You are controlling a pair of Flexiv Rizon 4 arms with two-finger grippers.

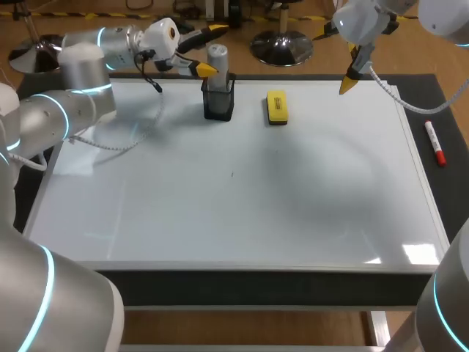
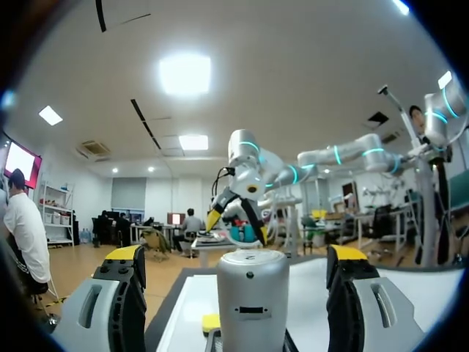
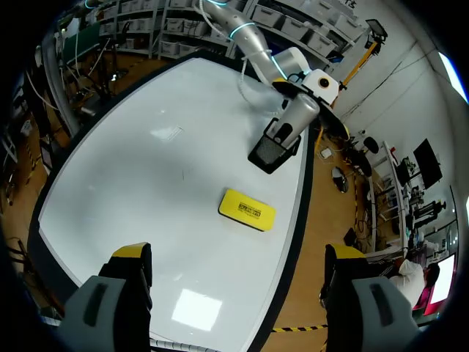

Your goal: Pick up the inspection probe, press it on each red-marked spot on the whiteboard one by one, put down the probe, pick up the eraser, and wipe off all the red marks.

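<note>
The left pincer (image 2: 236,257) is spread wide. Its two yellow-tipped fingers (image 2: 123,255) stand either side of the probe (image 2: 253,293), which rises in the gap between them, touched by neither. The pincer holds nothing. The probe, a grey cylinder, stands upright in a black mesh holder (image 1: 218,105) at the far edge of the whiteboard (image 1: 220,198).

The right pincer (image 3: 238,253) is likewise spread and empty. It hangs above the whiteboard's far right part, well apart from the eraser (image 3: 247,210).

The yellow eraser lies flat on the whiteboard near the holder, on its right, not touching it. A dark label runs along the eraser's top, but the print is too small to read. A small dark panel on the probe's front shows no legible writing.

A red-capped marker (image 1: 435,143) lies on the dark worktop (image 1: 443,99), just beside the whiteboard's right edge.
</note>
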